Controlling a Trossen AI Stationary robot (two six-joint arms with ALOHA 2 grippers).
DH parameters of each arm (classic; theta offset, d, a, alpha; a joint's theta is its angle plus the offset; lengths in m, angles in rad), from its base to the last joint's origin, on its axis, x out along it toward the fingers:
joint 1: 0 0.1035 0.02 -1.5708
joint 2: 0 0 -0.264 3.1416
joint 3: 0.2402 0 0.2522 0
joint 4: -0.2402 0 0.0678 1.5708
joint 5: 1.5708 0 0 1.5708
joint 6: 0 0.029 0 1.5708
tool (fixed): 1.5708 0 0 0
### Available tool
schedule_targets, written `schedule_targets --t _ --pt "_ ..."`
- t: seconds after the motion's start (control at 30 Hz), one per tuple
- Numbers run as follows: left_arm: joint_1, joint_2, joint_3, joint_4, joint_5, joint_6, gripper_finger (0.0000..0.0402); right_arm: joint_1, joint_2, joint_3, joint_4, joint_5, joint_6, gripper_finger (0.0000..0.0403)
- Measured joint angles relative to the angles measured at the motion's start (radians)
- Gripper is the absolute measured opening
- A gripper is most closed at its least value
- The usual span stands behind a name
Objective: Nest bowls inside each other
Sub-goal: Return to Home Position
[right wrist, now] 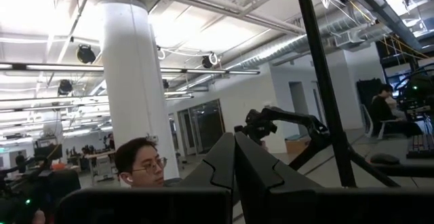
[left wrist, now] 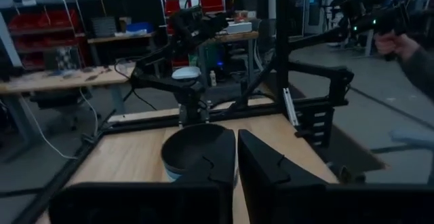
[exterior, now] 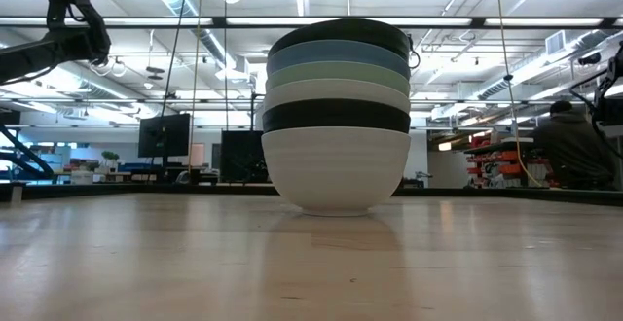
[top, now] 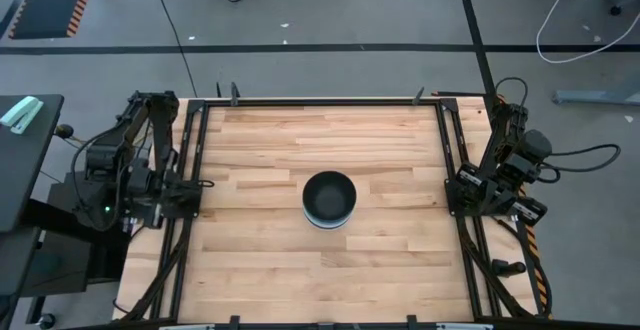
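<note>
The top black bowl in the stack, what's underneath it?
Under the top black bowl, nested downward: blue bowl, mint green bowl, upper white bowl, second black bowl, bottom white bowl on the table. Middle four show only rims; insides covered.

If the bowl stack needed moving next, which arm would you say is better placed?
Probably the left. Both arms sit at the table's sides, similarly far from the stack, but the left gripper points at it, while the right gripper aims up into the room.

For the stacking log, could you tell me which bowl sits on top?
The black bowl above the blue bowl; the other black bowl is second from bottom.
</note>
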Motion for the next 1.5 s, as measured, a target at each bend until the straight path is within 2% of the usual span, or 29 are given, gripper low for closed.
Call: schedule_targets --t 0.1,0.2,0.47,0.57,0.7,0.87,1.07,1.27,1.5 --pt "-0.006 0.0 0.0 0.02 0.001 -0.06 0.0032 0.0 0.0 0.0 0.0 0.0 -0.001 0.0018" --pt "-0.005 0.017 0.0 0.099 0.0 -0.035 0.0036 0.0 0.0 0.0 0.0 0.0 -0.002 0.0018" --pt "0.043 0.112 -0.001 0.544 0.0 0.34 0.0025 0.0 0.0 0.0 0.0 0.0 -0.003 0.0018" --pt "0.075 0.134 -0.001 0.626 0.0 0.407 0.0023 0.0 0.01 0.0 0.001 0.0 -0.002 0.0018" --pt "0.158 0.16 -0.001 0.64 0.0 0.445 0.0028 0.0 0.034 0.0 0.001 0.0 0.027 0.0018" --pt "0.321 0.161 -0.001 0.645 0.0 0.515 0.0036 0.0 0.052 0.0 0.01 0.0 0.045 0.0018" --pt "0.513 0.123 0.0 0.645 0.001 0.65 0.003 0.0 0.052 0.0 0.011 0.0 0.037 0.0018" --pt "0.707 0.054 0.0 0.644 0.0 0.661 0.0023 0.0 0.052 0.0 0.009 0.0 0.033 0.0018" --pt "0.814 -0.013 0.0 0.675 0.06 0.682 0.0032 0.0 0.052 0.0 0.009 0.0 0.01 0.0018"
